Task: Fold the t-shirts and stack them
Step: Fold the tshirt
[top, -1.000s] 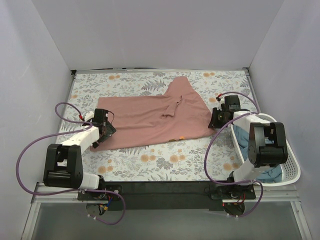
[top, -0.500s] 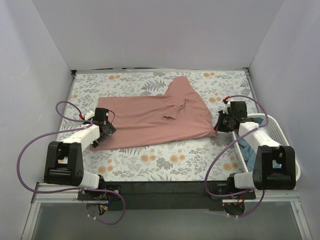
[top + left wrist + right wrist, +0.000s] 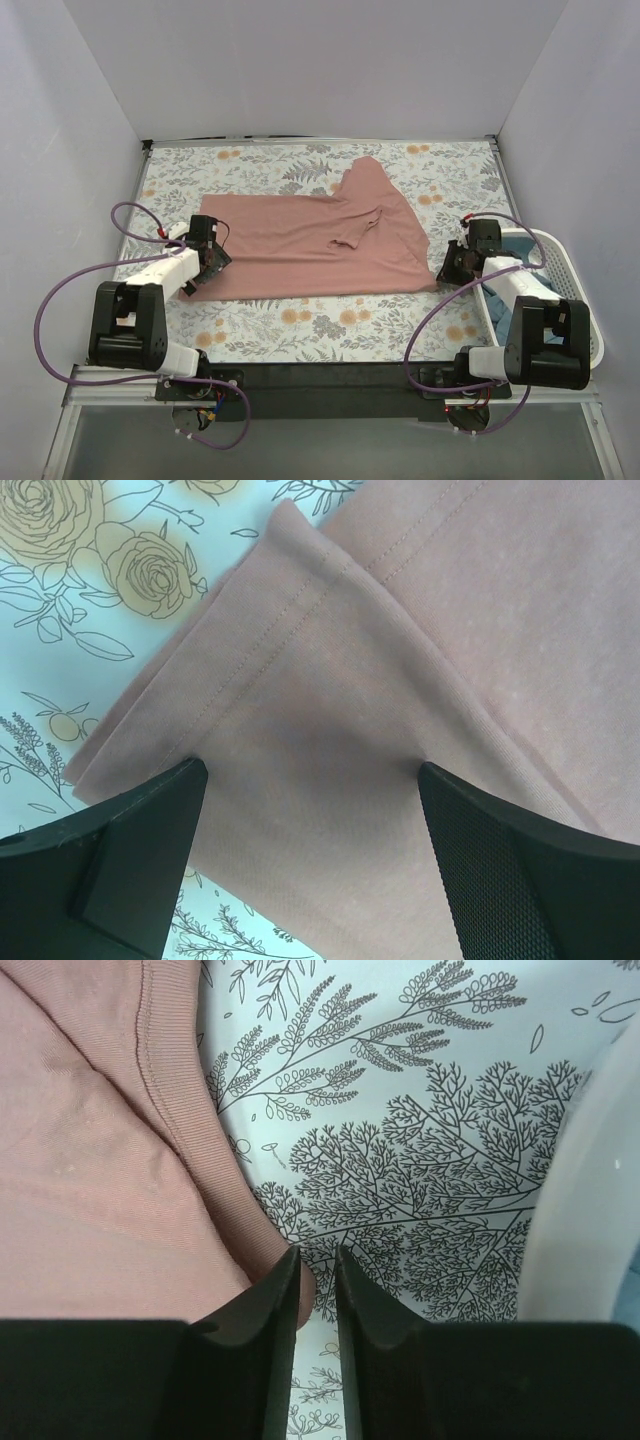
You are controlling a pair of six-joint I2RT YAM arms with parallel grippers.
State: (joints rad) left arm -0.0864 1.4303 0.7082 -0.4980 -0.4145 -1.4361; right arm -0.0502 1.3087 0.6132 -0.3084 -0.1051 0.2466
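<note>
Across the floral cloth (image 3: 300,320) the pink t-shirt (image 3: 300,245) is lying spread out and mostly flat, its long body running left to right and one part reaching up toward the far edge, with a small rumple near its middle. At the shirt's left end the left hand (image 3: 207,256) is hovering low over the fabric. Its wrist view is showing the left hand (image 3: 310,772) spread wide, with a stitched, doubled hem corner of the pink t-shirt (image 3: 330,680) lying between the fingers (image 3: 130,860); whether the pads are touching the cloth cannot be told. At the shirt's right end the right hand (image 3: 452,266) is sitting just beside the white basket (image 3: 582,292). From the wrist, the right hand (image 3: 316,1290) is squeezed down to a thin slit and is right by the tip of the ribbed edge of the pink t-shirt (image 3: 90,1180), while the floral cloth (image 3: 420,1140) is lying bare beyond it and the white basket (image 3: 580,1220) is blurring along the right side.
</note>
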